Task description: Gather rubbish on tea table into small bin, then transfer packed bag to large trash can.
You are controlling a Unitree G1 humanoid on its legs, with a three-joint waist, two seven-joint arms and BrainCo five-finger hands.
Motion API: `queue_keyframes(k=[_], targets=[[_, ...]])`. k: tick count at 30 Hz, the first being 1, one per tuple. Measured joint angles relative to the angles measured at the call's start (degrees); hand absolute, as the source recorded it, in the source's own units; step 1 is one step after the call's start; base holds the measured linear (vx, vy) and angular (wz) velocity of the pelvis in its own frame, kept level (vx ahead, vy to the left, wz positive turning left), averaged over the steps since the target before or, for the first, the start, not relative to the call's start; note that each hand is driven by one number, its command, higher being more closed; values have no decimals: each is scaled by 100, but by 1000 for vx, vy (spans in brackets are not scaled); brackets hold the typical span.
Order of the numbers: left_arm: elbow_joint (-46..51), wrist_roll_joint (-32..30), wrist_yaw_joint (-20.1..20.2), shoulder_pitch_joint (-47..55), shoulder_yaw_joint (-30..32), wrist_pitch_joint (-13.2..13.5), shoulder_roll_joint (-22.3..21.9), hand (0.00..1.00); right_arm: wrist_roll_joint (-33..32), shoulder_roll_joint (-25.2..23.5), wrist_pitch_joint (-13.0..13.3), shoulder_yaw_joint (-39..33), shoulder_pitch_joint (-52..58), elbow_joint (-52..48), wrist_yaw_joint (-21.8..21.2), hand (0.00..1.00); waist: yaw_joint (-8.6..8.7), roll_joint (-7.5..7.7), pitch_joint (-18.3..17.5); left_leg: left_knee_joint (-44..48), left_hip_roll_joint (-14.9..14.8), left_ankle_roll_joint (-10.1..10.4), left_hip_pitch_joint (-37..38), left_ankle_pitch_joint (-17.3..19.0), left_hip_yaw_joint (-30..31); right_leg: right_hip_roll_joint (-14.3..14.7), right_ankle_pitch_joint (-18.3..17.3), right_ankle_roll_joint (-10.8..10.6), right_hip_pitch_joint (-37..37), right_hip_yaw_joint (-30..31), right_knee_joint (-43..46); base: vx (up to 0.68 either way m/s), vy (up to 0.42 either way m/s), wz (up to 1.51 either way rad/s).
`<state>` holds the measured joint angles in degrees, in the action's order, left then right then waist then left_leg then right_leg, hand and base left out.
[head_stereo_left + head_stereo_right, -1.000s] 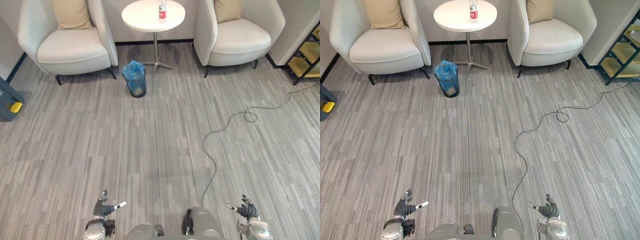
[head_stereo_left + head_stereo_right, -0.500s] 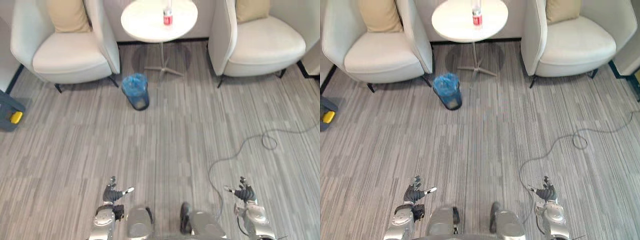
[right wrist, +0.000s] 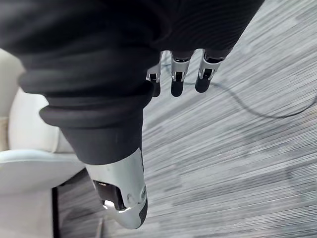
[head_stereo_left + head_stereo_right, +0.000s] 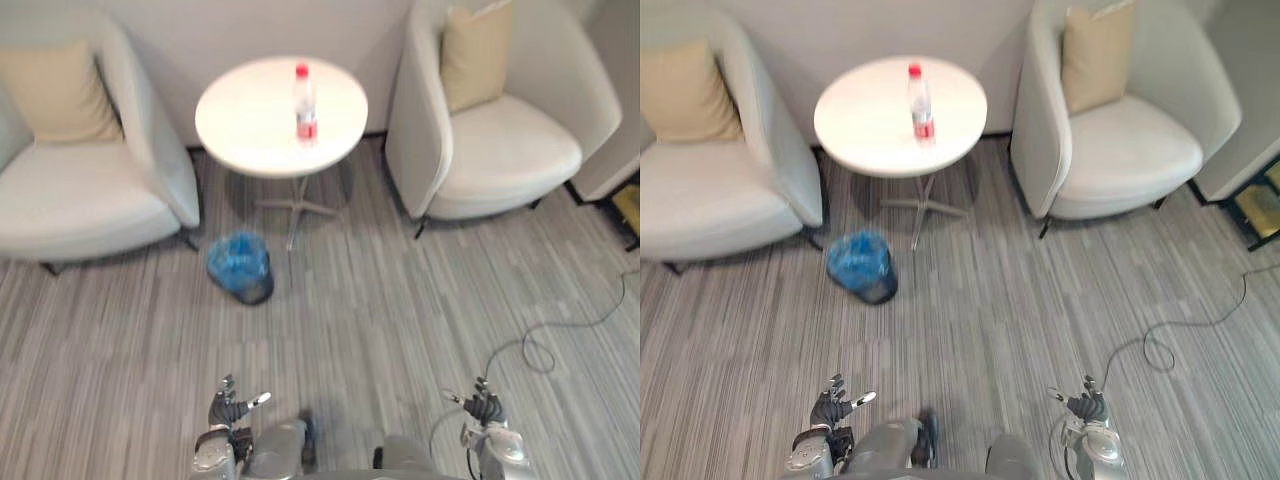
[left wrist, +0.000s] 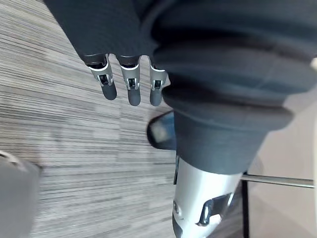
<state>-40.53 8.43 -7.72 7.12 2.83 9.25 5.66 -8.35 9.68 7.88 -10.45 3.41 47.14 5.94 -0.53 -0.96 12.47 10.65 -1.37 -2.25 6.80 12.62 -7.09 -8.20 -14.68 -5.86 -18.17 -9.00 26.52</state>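
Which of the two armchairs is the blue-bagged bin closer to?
The left armchair: the bin stands just off its front corner, while the right armchair sits beyond the table.

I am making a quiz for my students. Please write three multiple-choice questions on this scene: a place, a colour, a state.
1. Where is the bottle? A on an armchair B on the round table C on the floor
2. What colour is the bag in the small bin? A blue B red C black
3. How are the left robot hand and right robot hand? A holding the bottle B holding the bag C open, empty
Answers: 1 B, it stands upright there. 2 A, blue plastic covers the rim. 3 C, straight fingers hold nothing.
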Motion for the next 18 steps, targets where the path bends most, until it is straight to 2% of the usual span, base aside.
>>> queue_keyframes(k=[1,2,3,5,6,7,9,10,11,12,13,14,15,16,17,18], targets=[[-65,0,-2,-40,15,-4,30,0,-1,29,0,-53,30,90,7,0,11,24,0,5,-47,304,168,179,109,119,805,58,-25,355,-1107,478,-124,50],[-117,0,-6,-42,27,-13,32,0,-1,40,-10,-53,43,161,9,0,9,45,-6,17,-79,444,263,267,178,185,1414,41,9,536,-1374,749,-245,56],[-277,-2,-17,-68,140,-29,-67,0,-1,145,-74,-44,16,269,9,0,-26,-122,-41,211,-307,576,325,321,329,371,1915,215,78,625,-1267,634,-241,36],[-280,-1,-12,-61,199,-23,-122,0,-4,144,-75,-49,-97,233,10,0,-15,-142,-39,1073,-445,777,-70,110,392,380,1615,348,126,454,-1064,523,-238,40],[-273,-1,-12,-121,284,-23,-258,0,-5,153,-71,-39,-75,51,17,0,0,-206,48,2309,-566,684,-533,-272,350,406,1440,439,445,243,-1042,506,-276,67],[-254,19,-14,-162,351,-22,-383,0,-14,137,-59,5,-1,-128,36,0,-32,-115,180,3655,-875,607,-1089,-825,232,389,1269,536,902,86,-1103,487,-262,62],[-229,83,-6,-155,319,-21,-440,0,-64,37,-32,13,-21,-371,93,0,-82,-118,244,4725,-1238,447,-1642,-424,-162,410,1121,641,1541,-33,-1287,409,-198,29],[-221,109,-3,-155,241,-22,-448,0,-77,21,53,4,-22,-552,156,0,-172,-29,263,4619,-1257,469,-1920,-258,-374,367,1088,638,1762,-41,-1443,413,-157,-1],[-198,109,-2,-162,201,-22,-447,0,-81,21,82,-4,-32,-610,160,0,-214,-28,263,4379,-1240,480,-2044,-191,-493,345,1043,594,1853,-39,-1531,359,-81,-13],[-175,108,-1,-164,164,-17,-456,0,-128,-14,89,-44,-96,-661,162,0,-231,-67,267,3575,-1190,475,-2184,-180,-742,312,961,496,2010,-73,-1664,345,7,-4],[-175,109,0,-157,102,-16,-475,0,-133,56,73,-98,-63,-801,167,0,-190,-239,225,2186,-1117,567,-2192,-498,-1049,363,836,367,2109,-182,-1675,284,56,5],[-177,109,0,-141,96,-16,-499,0,-133,85,74,-107,-40,-864,168,0,-181,-351,180,1675,-1089,517,-2189,-916,-1134,437,746,316,2139,-191,-1658,230,75,12],[-179,109,0,-119,88,-14,-518,0,-133,120,72,-115,21,-912,168,0,-188,-477,143,1313,-1092,308,-2183,-1191,-1166,532,629,258,2170,-183,-1637,293,127,29],[-192,109,-3,-174,72,-12,-434,0,-126,52,53,-121,51,-917,184,0,-164,-399,137,1048,-920,137,-1970,-969,-1192,428,409,164,2204,-115,-1568,314,142,31],[-159,106,0,-148,54,13,-372,0,-118,11,54,-107,50,-962,188,0,-199,-163,129,774,-632,134,-1850,-986,-1194,209,208,62,2116,21,-1396,295,130,34],[-168,107,-3,-90,59,4,-340,0,-90,-3,59,-72,38,-1044,214,0,-200,-19,134,709,-447,69,-1784,-931,-1221,45,-5,15,2081,101,-1219,165,57,15]])
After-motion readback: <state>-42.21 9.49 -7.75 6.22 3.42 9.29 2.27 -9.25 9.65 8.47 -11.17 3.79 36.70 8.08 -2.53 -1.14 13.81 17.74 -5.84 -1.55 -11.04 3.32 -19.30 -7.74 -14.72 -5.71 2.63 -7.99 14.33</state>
